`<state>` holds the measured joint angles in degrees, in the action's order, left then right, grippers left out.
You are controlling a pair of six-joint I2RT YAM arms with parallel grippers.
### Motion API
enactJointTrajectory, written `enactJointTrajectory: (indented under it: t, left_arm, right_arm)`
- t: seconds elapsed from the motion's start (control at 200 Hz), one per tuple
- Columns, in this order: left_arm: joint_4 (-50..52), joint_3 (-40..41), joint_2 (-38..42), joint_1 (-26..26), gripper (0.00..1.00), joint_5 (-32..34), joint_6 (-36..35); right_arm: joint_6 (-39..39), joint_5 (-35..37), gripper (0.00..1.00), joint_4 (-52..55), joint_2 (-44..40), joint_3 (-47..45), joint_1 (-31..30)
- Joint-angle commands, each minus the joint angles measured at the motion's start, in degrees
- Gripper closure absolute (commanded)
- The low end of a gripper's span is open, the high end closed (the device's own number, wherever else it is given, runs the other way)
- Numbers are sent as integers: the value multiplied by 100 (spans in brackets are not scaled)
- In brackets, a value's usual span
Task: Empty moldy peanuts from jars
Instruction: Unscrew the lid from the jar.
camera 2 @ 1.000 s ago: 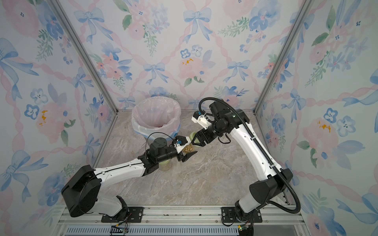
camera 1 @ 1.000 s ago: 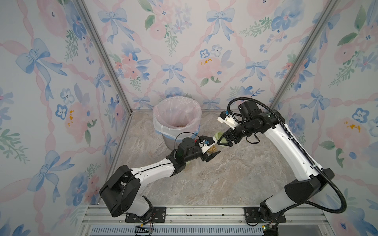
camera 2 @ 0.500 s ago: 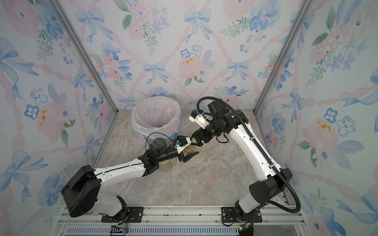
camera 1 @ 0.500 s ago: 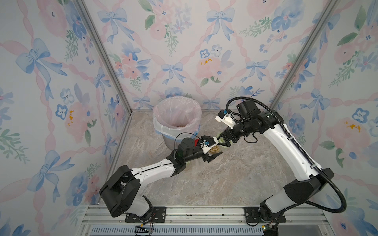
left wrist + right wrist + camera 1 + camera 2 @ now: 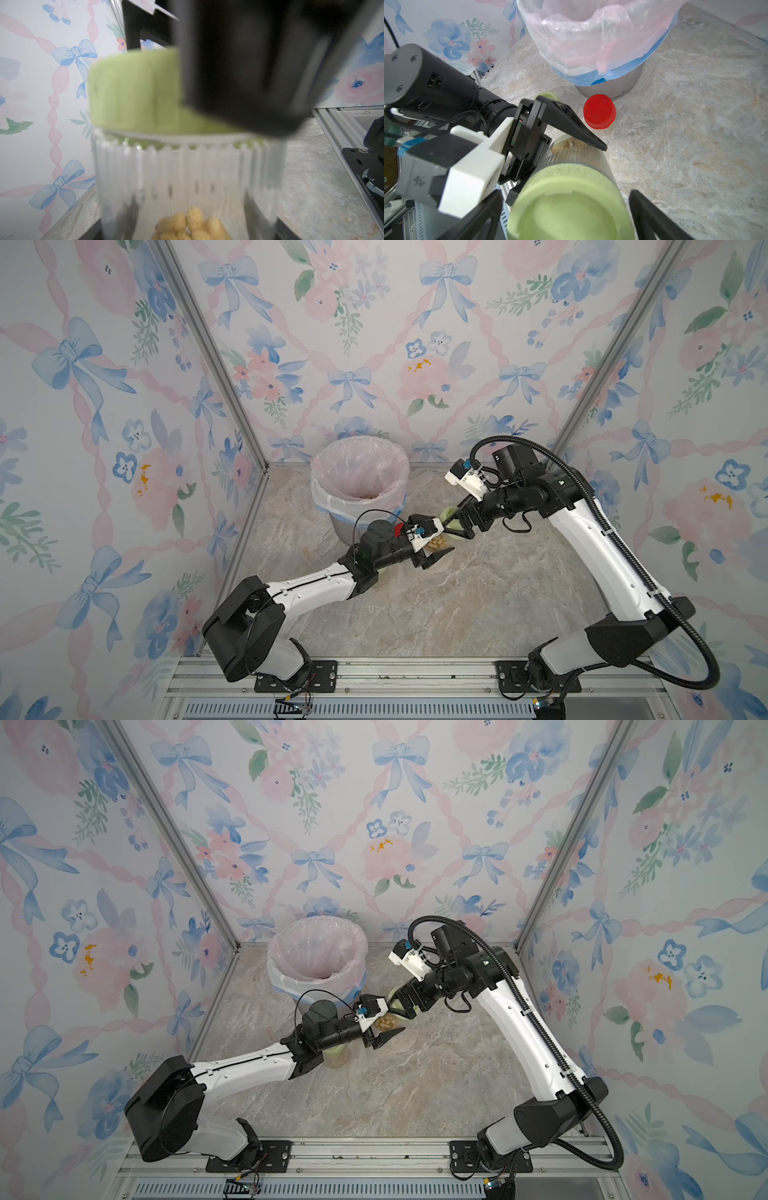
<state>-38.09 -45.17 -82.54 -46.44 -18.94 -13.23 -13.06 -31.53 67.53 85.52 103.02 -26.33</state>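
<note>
Jars [image 5: 599,114] just before the bin [image 5: 612,91]

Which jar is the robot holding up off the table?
The green-lidded jar with peanuts inside, gripped and tipped sideways by the left gripper. The red-lidded jar and the other green-lidded jar stand on the table.

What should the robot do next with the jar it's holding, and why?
Probably close the right hand on the green lid and twist it off. The left hand grips the jar, peanuts lie inside, and the lid sits on its mouth. The right hand's fingers stand open on either side of the lid, so nothing can pour into the bin yet.
</note>
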Motion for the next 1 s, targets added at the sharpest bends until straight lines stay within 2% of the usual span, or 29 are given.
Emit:
enactJointTrajectory:
  t: [0.0, 0.25, 0.35, 0.43, 0.485, 0.535, 0.675, 0.79, 0.995]
  left_arm:
    - [-514, -191, 142, 46, 78, -22, -74]
    - [-498, -153, 138, 55, 78, 183, -122]
    - [-498, -133, 178, 60, 78, 611, -250]
    - [-494, -150, 206, 55, 78, 1056, -420]
    - [-498, -167, 221, 43, 79, 1401, -600]
    - [-505, -207, 221, 7, 78, 1805, -783]
    - [-520, -290, 175, -33, 77, 2459, -1212]
    - [-533, -391, 26, -48, 78, 2621, -1432]
    - [-551, -489, -95, -110, 78, 2698, -1450]
  right_arm:
    - [65, -329, 2, -128, -221, -155, 78]
    - [603, -183, 1, -651, -472, -249, 428]
    - [1307, -302, 1, -1200, -704, -328, 728]
    - [2080, -79, 0, -1536, -909, -321, 815]
    - [2976, 185, 0, -1534, -903, -178, 914]
    - [3748, 410, 3, -1081, -750, 88, 1005]
    - [4755, 995, 6, -430, -723, 130, 659]
    - [5509, 881, 7, -452, -751, -110, 606]
    - [5809, 826, 8, -378, -343, 76, 299]
